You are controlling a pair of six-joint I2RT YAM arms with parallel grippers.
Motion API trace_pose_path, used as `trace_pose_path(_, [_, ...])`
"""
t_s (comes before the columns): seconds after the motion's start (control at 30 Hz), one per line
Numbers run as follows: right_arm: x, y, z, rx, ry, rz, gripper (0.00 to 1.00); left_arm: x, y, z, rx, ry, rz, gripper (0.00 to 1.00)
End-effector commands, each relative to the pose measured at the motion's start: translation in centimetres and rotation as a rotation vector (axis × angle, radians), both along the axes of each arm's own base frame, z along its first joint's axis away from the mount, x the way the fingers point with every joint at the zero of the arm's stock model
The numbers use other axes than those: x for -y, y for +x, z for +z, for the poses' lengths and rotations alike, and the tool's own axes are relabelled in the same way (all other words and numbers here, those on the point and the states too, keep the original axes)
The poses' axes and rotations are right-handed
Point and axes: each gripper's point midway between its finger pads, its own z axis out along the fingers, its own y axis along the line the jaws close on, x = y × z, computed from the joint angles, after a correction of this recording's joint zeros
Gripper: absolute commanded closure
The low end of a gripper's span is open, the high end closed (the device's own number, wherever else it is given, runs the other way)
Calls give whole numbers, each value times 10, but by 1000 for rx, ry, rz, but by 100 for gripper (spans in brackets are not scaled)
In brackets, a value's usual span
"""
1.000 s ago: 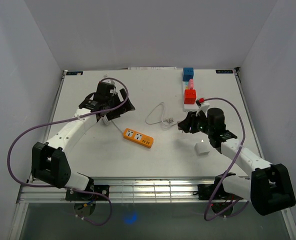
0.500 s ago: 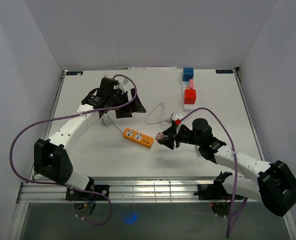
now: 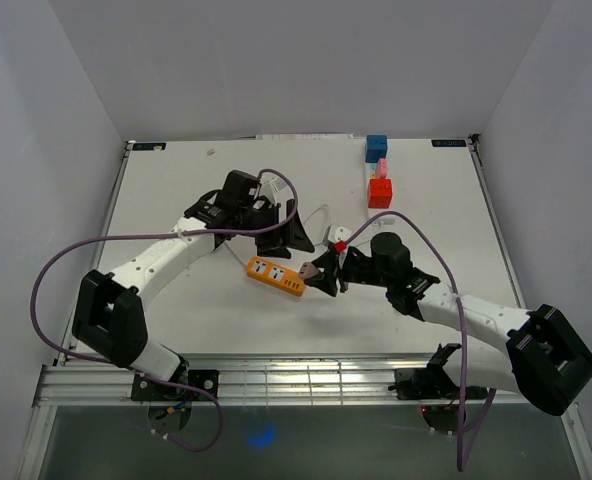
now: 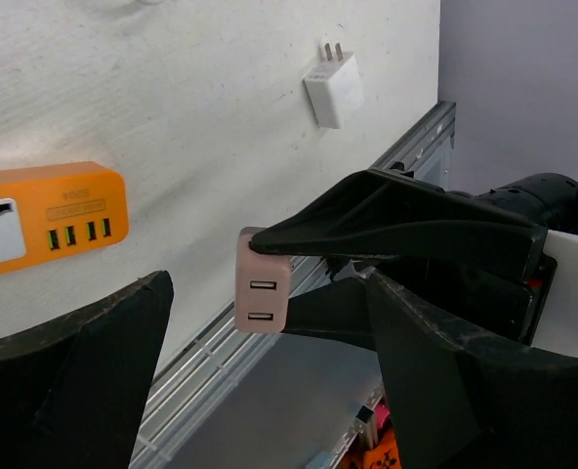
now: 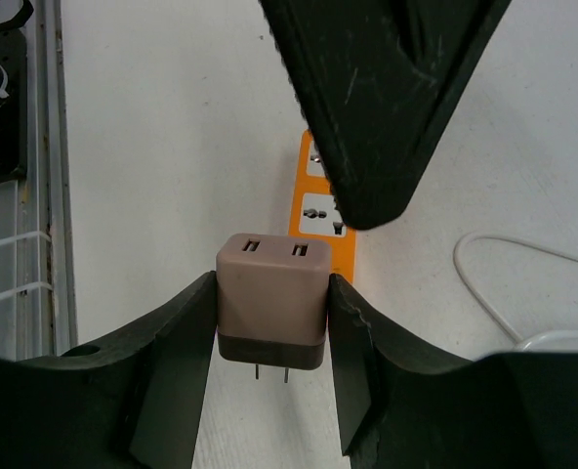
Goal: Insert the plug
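The orange power strip [image 3: 276, 276] lies mid-table; it also shows in the left wrist view [image 4: 35, 220] and the right wrist view [image 5: 330, 210]. My right gripper [image 3: 324, 272] is shut on a pinkish-tan USB plug adapter [image 5: 272, 298], prongs pointing down, held well above the table at the strip's right end. The adapter also shows in the left wrist view [image 4: 263, 293]. My left gripper [image 3: 294, 232] is open and empty, hovering just behind the strip's right end, close to the right gripper.
A white charger [image 4: 333, 83] lies prongs-up near the table's front edge. A white cable [image 5: 504, 283] curls behind the strip. Blue [image 3: 377, 147] and red [image 3: 380, 192] blocks stand at the back right.
My right gripper has swung left with the adapter to the strip's right end. My left gripper has moved right and nearer, towards the same spot.
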Motion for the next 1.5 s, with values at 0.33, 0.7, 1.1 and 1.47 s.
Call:
trace_pose_path(0.33, [-11,20,29,110,28,-36,92,16,-27,-12,-77,-14,-115,27])
trace_pose_path(0.7, [-13,17,28,115,12,-25,92,18,-26,-24,-91,11,-115,40])
trace_pose_path(1.1, [-12,19,22,111,-4,-43,82,22,-26,-30,-89,22,-124,75])
trace_pose_path(1.47, [-10,22,21,116,17,-73,14,2,-18,-31,-63,121,20,100])
